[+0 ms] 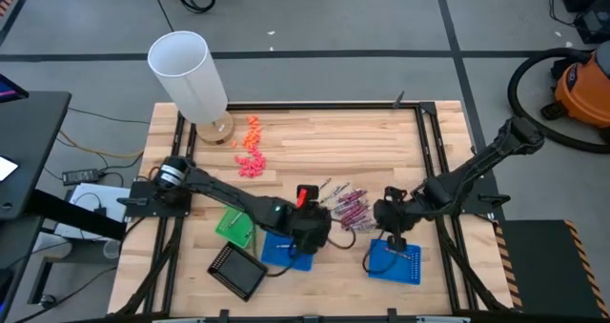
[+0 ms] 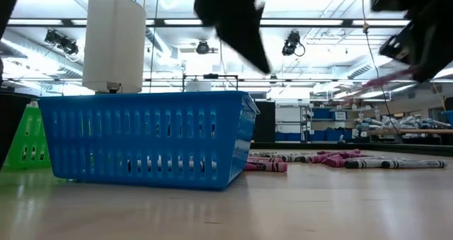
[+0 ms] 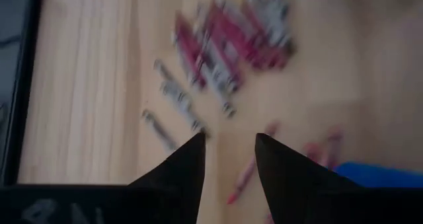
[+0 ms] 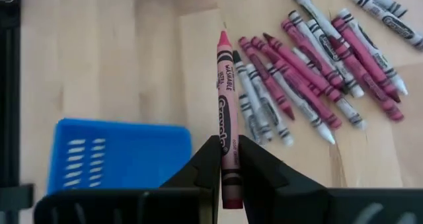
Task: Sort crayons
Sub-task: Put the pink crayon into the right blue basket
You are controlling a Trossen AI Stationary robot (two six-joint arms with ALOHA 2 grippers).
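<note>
Between my right gripper's (image 4: 229,159) clenched fingers sits one pink crayon (image 4: 225,85); my left gripper (image 3: 229,151) hangs released, and most crayons (image 1: 345,205) lie unsorted.

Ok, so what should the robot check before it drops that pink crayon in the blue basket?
1. Right claw shut on the pink crayon: ok.
2. Crayon sits straight between the fingers, tip pointing out: ok.
3. Blue basket close beside the right claw: ok.
4. Right claw directly over that basket: not ok.
5. Left claw out of the way, open and empty near the crayon pile: ok.
6. Pile still has crayons to sort: not ok, many remain on the table.
</note>
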